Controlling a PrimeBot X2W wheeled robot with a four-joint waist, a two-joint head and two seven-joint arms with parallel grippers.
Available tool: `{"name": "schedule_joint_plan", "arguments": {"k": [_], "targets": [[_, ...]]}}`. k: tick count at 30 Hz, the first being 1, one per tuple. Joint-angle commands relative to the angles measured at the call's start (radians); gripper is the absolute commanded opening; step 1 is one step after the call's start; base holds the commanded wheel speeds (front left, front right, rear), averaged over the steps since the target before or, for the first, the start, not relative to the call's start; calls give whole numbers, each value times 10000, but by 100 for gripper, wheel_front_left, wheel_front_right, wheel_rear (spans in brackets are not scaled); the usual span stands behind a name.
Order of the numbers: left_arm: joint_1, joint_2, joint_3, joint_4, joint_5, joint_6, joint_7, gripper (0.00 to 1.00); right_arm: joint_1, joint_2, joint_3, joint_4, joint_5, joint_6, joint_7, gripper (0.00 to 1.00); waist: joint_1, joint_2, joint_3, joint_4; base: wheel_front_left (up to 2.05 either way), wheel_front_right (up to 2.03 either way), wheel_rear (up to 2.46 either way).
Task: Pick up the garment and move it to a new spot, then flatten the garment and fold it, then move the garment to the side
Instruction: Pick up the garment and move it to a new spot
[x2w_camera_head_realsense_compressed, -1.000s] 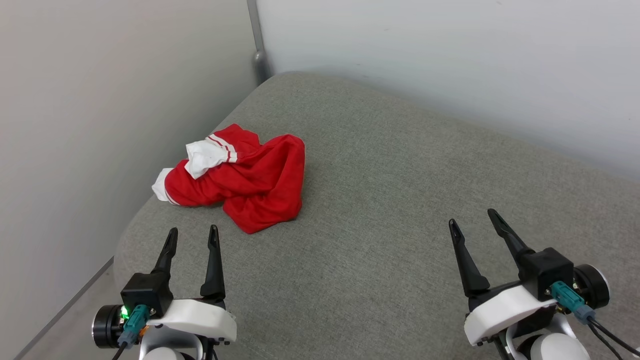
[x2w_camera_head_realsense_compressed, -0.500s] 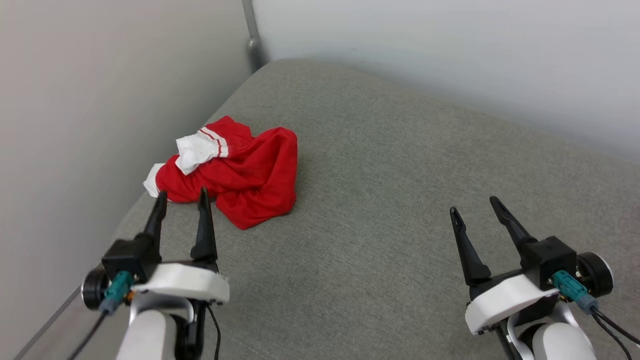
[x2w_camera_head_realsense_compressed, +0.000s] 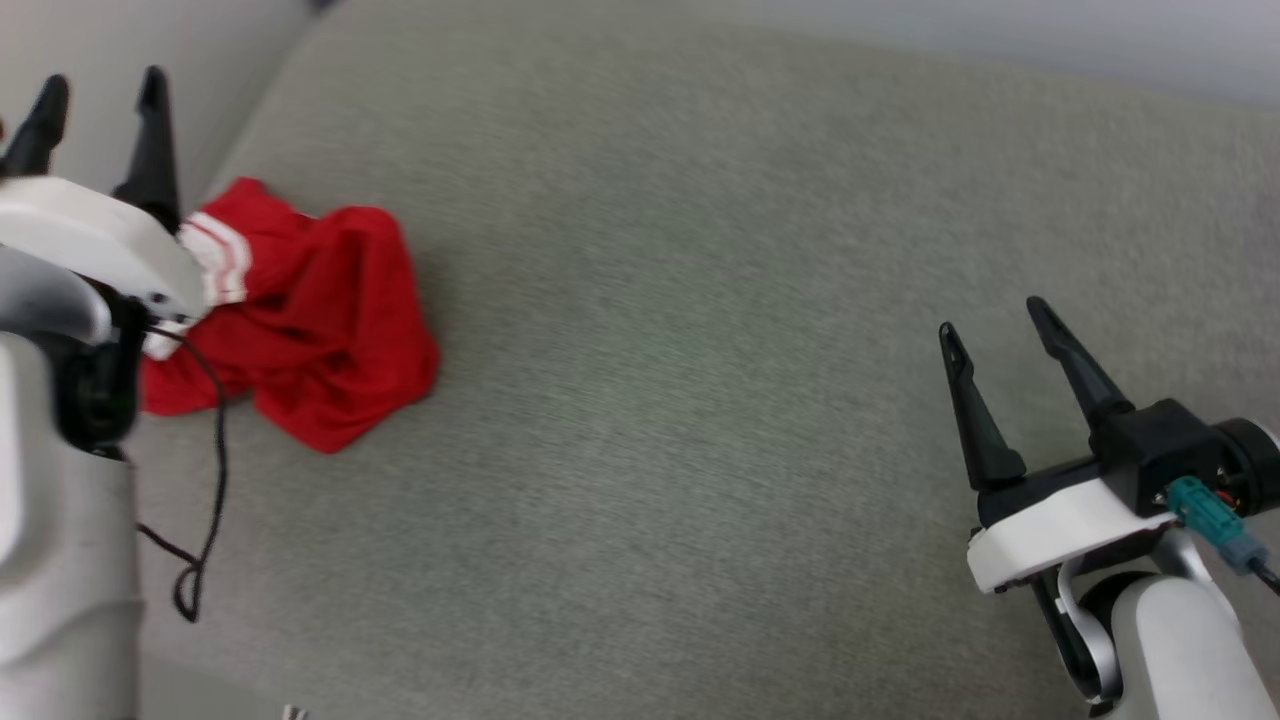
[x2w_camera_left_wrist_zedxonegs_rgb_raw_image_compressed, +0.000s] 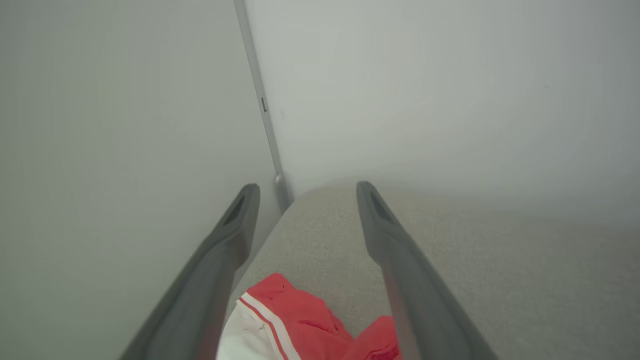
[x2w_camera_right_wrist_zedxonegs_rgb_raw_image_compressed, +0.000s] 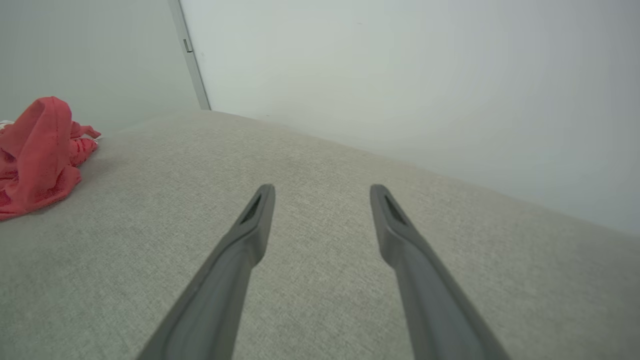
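The garment (x2w_camera_head_realsense_compressed: 320, 330) is seen crumpled at the left edge of a grey, coarse-woven cushion (x2w_camera_head_realsense_compressed: 700, 400), near the wall (x2w_camera_left_wrist_zedxonegs_rgb_raw_image_compressed: 400, 75) corner: thin red cloth w/ fine mesh texture, a white panel and red-white striped trim. L tool (x2w_camera_head_realsense_compressed: 100, 82) is spread wide, empty, above the garment's white part. R tool (x2w_camera_head_realsense_compressed: 992, 318), long, dark and tapered, is spread wide too, empty, well apart over bare cushion.

The left pincer (x2w_camera_head_realsense_compressed: 100, 82) with long dark fingers now reaches forward above the crumpled bright red jersey garment (x2w_camera_head_realsense_compressed: 320, 310), its white wrist hiding the white sleeve; the head camera looks lower.
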Motion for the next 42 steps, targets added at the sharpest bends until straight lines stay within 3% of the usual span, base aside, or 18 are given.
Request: {"name": "schedule_joint_plan", "arguments": {"k": [1, 10, 15, 18, 19, 20, 21, 24, 33, 42], "targets": [[-287, 333, 128, 238, -274, -87, 730, 100, -302, -28, -39, -10, 76, -3, -103, 100, -2, 0, 1127, -1050, 0, 0, 0], [115, 1537, 317, 2298, -1433, -222, 5091, 100, -738, 82, -23, 505, 284, -3, -636, 100, -2, 0, 1736, -1650, 0, 0, 0], [652, 1443, 365, 3658, -2047, -73, 7190, 100, -902, 118, 126, 837, 405, -3, -819, 100, -2, 0, 1695, -1742, 0, 0, 0], [827, 1254, 404, 4187, -2264, 101, 7763, 100, -991, 95, 206, 945, 477, -3, -875, 100, -2, 0, 1657, -1815, 0, 0, 0], [841, 1160, 410, 4307, -2337, 115, 7862, 83, -1003, 78, 212, 971, 492, -3, -871, 100, -2, 0, 1647, -1831, 0, 0, 0], [842, 1094, 397, 4384, -2351, 139, 7865, 40, -1014, 54, 210, 985, 491, -3, -893, 100, -2, 0, 1622, -1844, 0, 0, 0], [796, 1076, 395, 4374, -2353, 127, 7699, 0, -1017, 32, 199, 986, 505, -3, -904, 100, -2, 0, 1601, -1849, 0, 0, 0], [645, 1056, 407, 4339, -2366, 114, 7431, 0, -973, -4, 148, 1024, 511, -3, -910, 100, -2, 0, 1522, -1842, 0, 0, 0], [-444, 1847, 186, 3472, -1218, 346, 4311, 0, -555, 69, -86, 1148, 561, -3, -922, 100, -2, 0, 595, -1598, 0, 0, 0], [-1231, 1581, -318, 2646, -281, 411, 710, 0, -143, 317, -200, 1383, 503, -3, -953, 100, -2, 0, -903, -1690, 0, 0, 0]]}}
